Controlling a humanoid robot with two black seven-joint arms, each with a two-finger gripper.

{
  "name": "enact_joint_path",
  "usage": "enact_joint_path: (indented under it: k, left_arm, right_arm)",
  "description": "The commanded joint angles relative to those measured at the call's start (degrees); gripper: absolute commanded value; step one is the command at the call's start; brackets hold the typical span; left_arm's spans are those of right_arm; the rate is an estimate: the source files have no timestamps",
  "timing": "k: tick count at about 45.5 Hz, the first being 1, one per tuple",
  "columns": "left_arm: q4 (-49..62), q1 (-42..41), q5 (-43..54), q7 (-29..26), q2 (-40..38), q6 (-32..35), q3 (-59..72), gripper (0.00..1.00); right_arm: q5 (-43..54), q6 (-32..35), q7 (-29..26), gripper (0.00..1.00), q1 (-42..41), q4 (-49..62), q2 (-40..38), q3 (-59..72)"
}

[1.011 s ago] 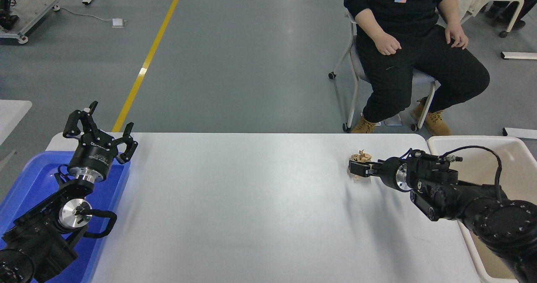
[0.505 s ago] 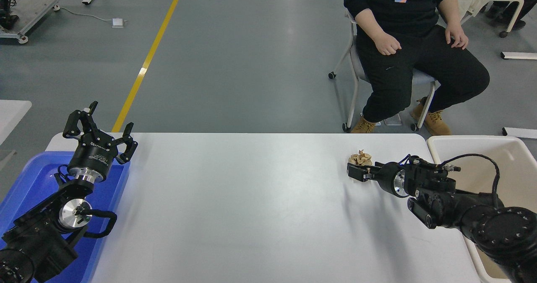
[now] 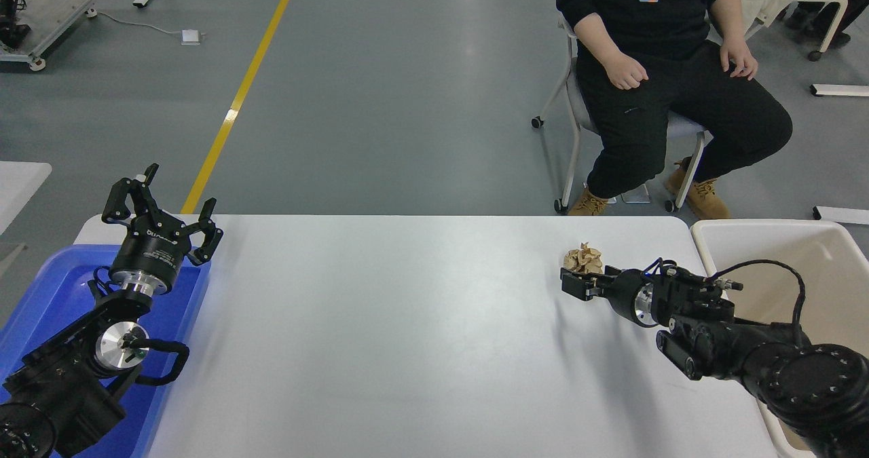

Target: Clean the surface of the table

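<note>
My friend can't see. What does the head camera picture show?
A crumpled brown paper ball lies on a white table, with the right gripper just beside it. The left gripper hangs open over a blue tray; a person sits behind.

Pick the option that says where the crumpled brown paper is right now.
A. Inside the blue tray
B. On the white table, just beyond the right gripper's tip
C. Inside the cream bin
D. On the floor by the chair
B: the crumpled brown paper lies on the table surface, near its far right edge, just past the right gripper, outside both the blue tray and the cream bin.
</note>
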State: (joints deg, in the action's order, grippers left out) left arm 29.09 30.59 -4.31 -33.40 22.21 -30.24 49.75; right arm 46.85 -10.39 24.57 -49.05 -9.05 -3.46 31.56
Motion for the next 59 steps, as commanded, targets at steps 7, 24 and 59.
enact_joint_path:
  k: [7,24,59]
  left_arm:
    - [0.0,0.0,0.0,0.0,0.0,0.0,0.0,1.0]
    - [0.0,0.0,0.0,0.0,0.0,-0.1,0.0,1.0]
    - [0.0,0.0,0.0,0.0,0.0,0.0,0.0,1.0]
  right_arm:
    - [0.1,-0.2,-0.2,0.84,0.5,0.2,0.0,0.1]
    - [0.1,-0.6,-0.2,0.78,0.5,0.3,0.0,0.5]
    - [0.5,0.4,-0.4,0.02,1.3,1.3,-0.2,2.9]
